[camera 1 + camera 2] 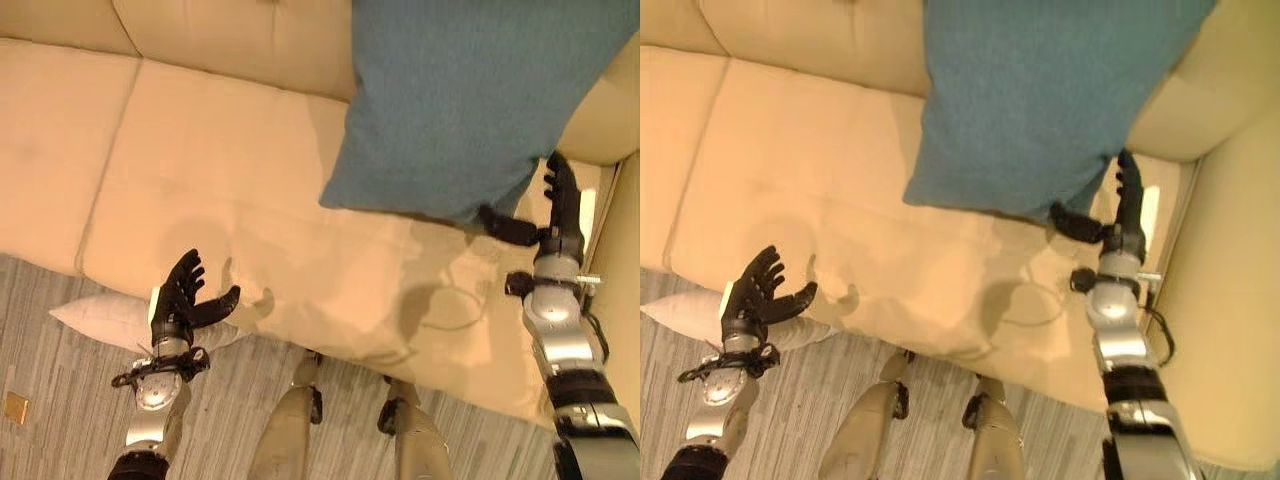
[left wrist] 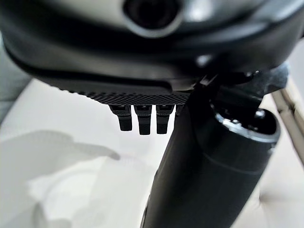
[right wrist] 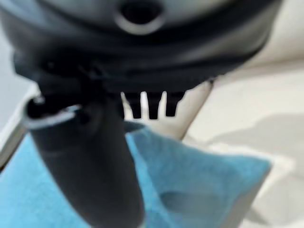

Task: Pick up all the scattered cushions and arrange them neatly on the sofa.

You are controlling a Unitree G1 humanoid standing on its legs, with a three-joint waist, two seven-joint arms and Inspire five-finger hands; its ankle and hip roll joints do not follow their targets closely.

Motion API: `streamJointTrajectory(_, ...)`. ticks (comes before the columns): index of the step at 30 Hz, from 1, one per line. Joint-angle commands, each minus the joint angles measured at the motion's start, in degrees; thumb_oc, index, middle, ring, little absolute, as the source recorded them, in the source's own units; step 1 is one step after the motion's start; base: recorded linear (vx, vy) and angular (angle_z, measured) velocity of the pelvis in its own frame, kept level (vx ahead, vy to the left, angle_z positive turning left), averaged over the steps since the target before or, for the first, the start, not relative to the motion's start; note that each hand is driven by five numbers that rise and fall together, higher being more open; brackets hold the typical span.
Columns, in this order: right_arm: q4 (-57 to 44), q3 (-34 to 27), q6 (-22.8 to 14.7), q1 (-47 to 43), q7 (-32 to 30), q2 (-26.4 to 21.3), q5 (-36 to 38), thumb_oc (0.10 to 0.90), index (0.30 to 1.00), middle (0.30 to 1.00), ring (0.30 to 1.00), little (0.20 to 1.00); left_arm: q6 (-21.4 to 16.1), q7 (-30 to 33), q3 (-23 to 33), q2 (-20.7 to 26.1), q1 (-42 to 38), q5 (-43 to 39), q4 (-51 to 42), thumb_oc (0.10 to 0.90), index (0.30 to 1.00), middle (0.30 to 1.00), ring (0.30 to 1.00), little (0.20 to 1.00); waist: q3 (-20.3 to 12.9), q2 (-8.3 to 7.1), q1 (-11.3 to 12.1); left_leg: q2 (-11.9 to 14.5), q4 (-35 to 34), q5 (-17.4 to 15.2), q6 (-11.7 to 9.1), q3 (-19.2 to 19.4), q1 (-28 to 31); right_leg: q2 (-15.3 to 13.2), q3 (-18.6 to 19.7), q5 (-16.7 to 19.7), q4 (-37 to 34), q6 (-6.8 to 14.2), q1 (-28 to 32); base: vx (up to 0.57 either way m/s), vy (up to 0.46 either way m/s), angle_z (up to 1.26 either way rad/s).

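A blue cushion (image 1: 460,100) leans against the cream sofa's backrest at the right end, its lower edge on the seat (image 1: 230,180). My right hand (image 1: 562,215) is at the cushion's lower right corner, open, fingers straight and thumb stretched toward the cushion's bottom edge. The right wrist view shows the blue cushion (image 3: 204,180) just past the straight fingers (image 3: 152,107). A white cushion (image 1: 100,318) lies on the floor against the sofa's front. My left hand (image 1: 180,300) hovers open above it at the seat's front edge, with nothing in it.
The sofa's right armrest (image 1: 625,300) rises just beside my right arm. Grey striped carpet (image 1: 60,400) runs along the sofa's front, with a small yellow square (image 1: 15,407) on it at the left. The seat's left cushion (image 1: 50,150) is bare.
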Motion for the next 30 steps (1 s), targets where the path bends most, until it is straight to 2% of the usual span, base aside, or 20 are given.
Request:
streamJointTrajectory(1, -3.01, 0.76, -2.22, 3.71, 0.57, -1.49, -2.38, 0.800, 0.900, 0.900, 0.900, 0.900, -1.77, -1.53, 2.31, 1.16, 3.21, 0.22, -0.47, 0.800, 0.900, 0.900, 0.900, 0.900, -11.89, -4.72, -1.57, -0.85, 0.04, -7.94, -1.28, 2.31, 5.11, -0.49, 1.51, -4.14, -1.07, 3.29, 2.69, 0.12, 0.051, -0.04)
streamJointTrajectory(5, -4.97, 0.37, -1.73, 9.50, 5.02, -0.05, -1.64, 0.800, 0.900, 0.900, 0.900, 0.900, -0.10, -2.50, 2.66, -0.52, 6.30, 1.17, 0.83, 0.800, 0.900, 0.900, 0.900, 0.900, -13.69, -5.32, -2.11, -1.11, 0.04, -9.47, -0.66, 2.53, 10.59, -0.72, 0.87, -5.08, -1.07, 3.43, 7.91, 0.10, 0.058, -0.03)
streamJointTrajectory(6, -5.01, 0.33, -1.71, 9.52, 5.04, -0.04, -1.64, 0.800, 0.900, 0.900, 0.900, 0.900, -0.09, -2.50, 2.65, -0.51, 6.29, 1.17, 0.82, 0.800, 0.900, 0.900, 0.900, 0.900, -13.74, -5.39, -2.14, -1.19, 0.04, -9.26, -0.62, 2.52, 10.42, -0.80, 0.86, -4.94, -1.07, 3.43, 7.75, 0.11, 0.098, -0.09)
streamJointTrajectory(7, -5.75, 0.81, -1.29, 13.92, 9.18, 1.37, -0.61, 0.800, 0.900, 0.900, 0.900, 0.900, 1.13, -3.29, 2.41, -1.11, 8.14, 3.35, 2.54, 0.800, 0.900, 0.900, 0.900, 0.900, -14.87, -5.68, -2.33, -1.65, 0.04, -10.53, -0.27, 2.82, 14.25, -0.76, 0.26, -5.34, -1.07, 3.61, 11.39, 0.07, 0.078, -0.13)
streamJointTrajectory(11, -5.75, 1.20, -0.51, 18.11, 12.00, 3.38, -1.06, 0.800, 0.900, 0.900, 0.900, 0.900, 2.56, -4.16, 1.53, -2.82, 9.37, 4.48, 5.53, 0.800, 0.900, 0.900, 0.900, 0.900, -15.96, -6.14, -2.64, -2.16, 0.04, -11.45, 0.18, 3.03, 17.10, -1.03, -0.35, -5.64, -0.63, 3.86, 14.31, 0.05, 0.080, -0.03)
streamJointTrajectory(13, -4.20, 1.57, 0.06, 20.36, 12.84, 4.79, -2.38, 0.800, 0.900, 0.900, 0.900, 0.900, 3.55, -4.62, 1.51, -4.65, 10.05, 4.36, 8.52, 0.800, 0.900, 0.900, 0.900, 0.900, -16.67, -6.23, -2.80, -2.49, 0.04, -12.18, 0.46, 2.95, 18.69, -1.14, -0.58, -6.22, 0.35, 3.87, 15.58, 0.03, 0.092, -0.03)
streamJointTrajectory(16, 0.97, 2.84, 0.66, 22.94, 13.77, 7.83, -4.31, 0.800, 0.900, 0.900, 0.900, 0.900, 4.73, -5.52, 0.35, -4.95, 10.77, 8.38, 12.14, 0.800, 0.900, 0.900, 0.900, 0.900, -17.04, -6.30, -2.84, -2.67, 0.04, -13.25, 1.08, 3.21, 21.25, -1.38, -0.35, -6.82, 2.23, 4.07, 16.97, 0.04, 0.082, -0.02)
streamJointTrajectory(19, 9.00, 4.98, 1.02, 24.23, 13.95, 11.00, -5.52, 0.800, 0.900, 0.900, 0.900, 0.900, 5.92, -5.56, -1.38, -4.36, 11.12, 15.54, 19.13, 0.800, 0.900, 0.900, 0.900, 0.900, -16.13, -6.31, -2.60, -2.87, 0.04, -13.96, 1.96, 3.17, 23.99, -1.50, 0.68, -7.40, 5.05, 4.39, 17.76, 0.02, 0.067, -0.02)
streamJointTrajectory(22, 13.21, 5.97, 1.09, 24.45, 13.70, 12.44, -5.70, 0.800, 0.900, 0.900, 0.900, 0.900, 6.31, -4.91, -1.50, -4.35, 10.36, 17.74, 24.49, 0.800, 0.900, 0.900, 0.900, 0.900, -15.60, -6.38, -2.58, -2.90, 0.04, -14.03, 2.19, 2.87, 24.96, -1.53, 1.19, -8.00, 6.44, 4.47, 18.24, -0.03, 0.028, -0.19)
streamJointTrajectory(26, 18.89, 7.05, 1.40, 23.63, 12.94, 14.54, -4.49, 0.800, 0.900, 0.900, 0.900, 0.900, 6.86, -3.07, -2.16, -4.03, 7.15, 19.03, 30.85, 0.800, 0.900, 0.900, 0.900, 0.900, -13.93, -6.20, -3.30, -2.53, 0.04, -12.63, 2.72, 1.00, 23.99, 0.10, 5.40, -10.30, 13.70, 3.87, 16.30, -0.19, -0.003, 0.06)
streamJointTrajectory(27, 21.92, 7.62, 1.46, 23.36, 12.60, 15.34, -3.74, 0.800, 0.900, 0.900, 0.900, 0.900, 7.19, -2.27, -2.80, -3.75, 5.48, 19.52, 33.08, 0.800, 0.900, 0.900, 0.900, 0.900, -13.38, -6.21, -3.82, -2.45, 0.41, -11.57, 3.02, -0.14, 22.74, 2.23, 8.65, -12.02, 19.06, 3.41, 15.56, -0.23, -0.011, 0.33)
streamJointTrajectory(28, 21.94, 7.62, 1.46, 23.34, 12.60, 15.34, -3.74, 0.800, 0.900, 0.900, 0.900, 0.900, 7.18, -2.27, -2.80, -3.75, 5.46, 19.52, 33.09, 0.800, 0.900, 0.900, 0.900, 0.900, -13.53, -6.17, -3.80, -2.39, 0.38, -11.48, 3.00, -0.12, 22.54, 2.29, 8.66, -11.87, 18.95, 3.39, 15.39, -0.22, -0.028, 0.44)
streamJointTrajectory(30, 23.65, 7.57, 1.44, 23.30, 12.44, 16.16, -2.62, 0.800, 0.900, 0.900, 0.900, 0.900, 7.27, -1.80, -3.05, -3.97, 4.73, 19.79, 34.96, 0.800, 0.900, 0.900, 0.900, 0.900, -13.87, -6.21, -3.97, -2.37, 0.79, -10.67, 2.98, -1.09, 21.05, 4.37, 10.97, -12.41, 22.68, 3.24, 14.97, -0.16, -0.061, 0.44)
